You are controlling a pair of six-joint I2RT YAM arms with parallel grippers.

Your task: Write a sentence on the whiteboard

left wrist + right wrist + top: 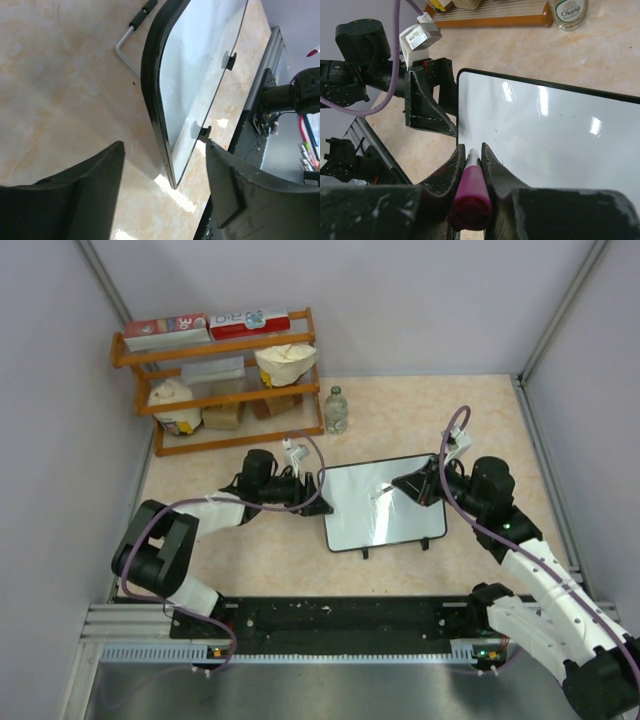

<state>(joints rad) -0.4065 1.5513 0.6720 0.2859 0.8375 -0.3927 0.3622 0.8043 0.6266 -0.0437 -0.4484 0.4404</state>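
The whiteboard (385, 502) stands tilted mid-table, glossy white with a thin black frame. It also shows in the left wrist view (200, 65) and the right wrist view (560, 135). No pink sentence shows on it; I see only glare and a few specks. My right gripper (402, 486) is shut on a magenta marker (470, 192), held over the board's middle with its tip pointing left. My left gripper (318, 502) is open at the board's left edge. Its jaws (164, 150) stand wide on either side of the board's corner without touching it.
A wooden shelf (220, 390) with boxes, bags and tubs stands at the back left. A clear bottle (336, 410) stands beside it, also in the right wrist view (567, 7). A black rail (330, 618) runs along the near edge. Grey walls close both sides.
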